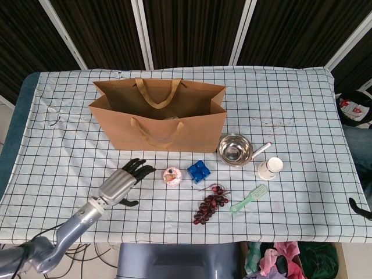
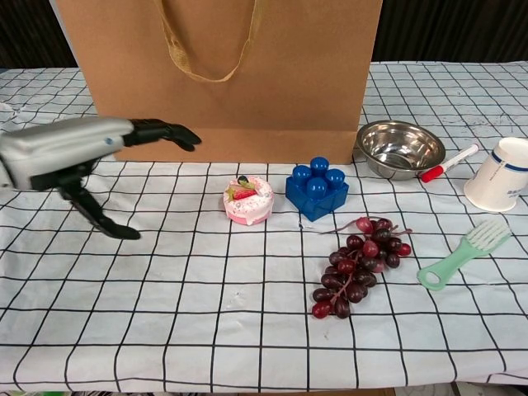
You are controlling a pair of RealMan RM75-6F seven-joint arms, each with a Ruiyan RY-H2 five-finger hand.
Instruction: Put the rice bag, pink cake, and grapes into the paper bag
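The brown paper bag stands open at the back middle of the checked cloth. Something pale barely shows inside it; I cannot tell what it is. The pink cake sits in front of the bag. The dark grapes lie nearer the front edge, to the right. My left hand hovers low just left of the cake, empty, with its fingers stretched toward it and its thumb pointing down. Only a dark tip shows at the far right edge, perhaps my right hand.
A blue brick sits right beside the cake. A steel bowl, a red-and-white pen, a white cup and a green brush lie to the right.
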